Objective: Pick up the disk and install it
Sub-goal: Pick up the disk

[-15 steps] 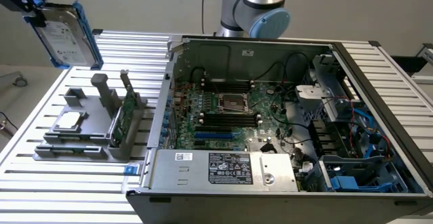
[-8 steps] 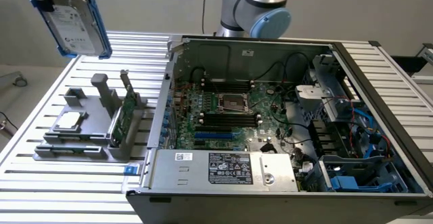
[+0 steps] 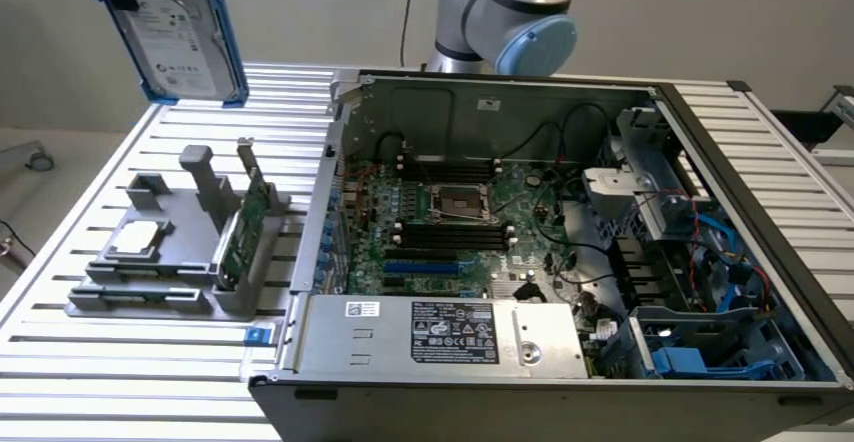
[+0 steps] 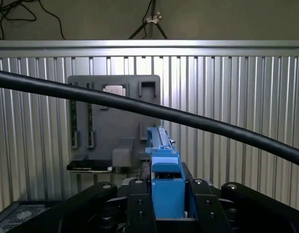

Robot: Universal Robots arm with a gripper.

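Blue-railed disk [image 3: 180, 32], one, clamped in partly closed gripper [image 4: 167, 208], one grey fixture [image 3: 198, 167], one open computer case [image 3: 441, 107]

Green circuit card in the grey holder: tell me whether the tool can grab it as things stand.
Probably not now. The tool is shut on the disk, so its jaws are taken. The card stands upright in the grey holder with nothing over it, so the way down looks free.

The disk [image 3: 180, 32] hangs above the slatted table [image 3: 134, 382].
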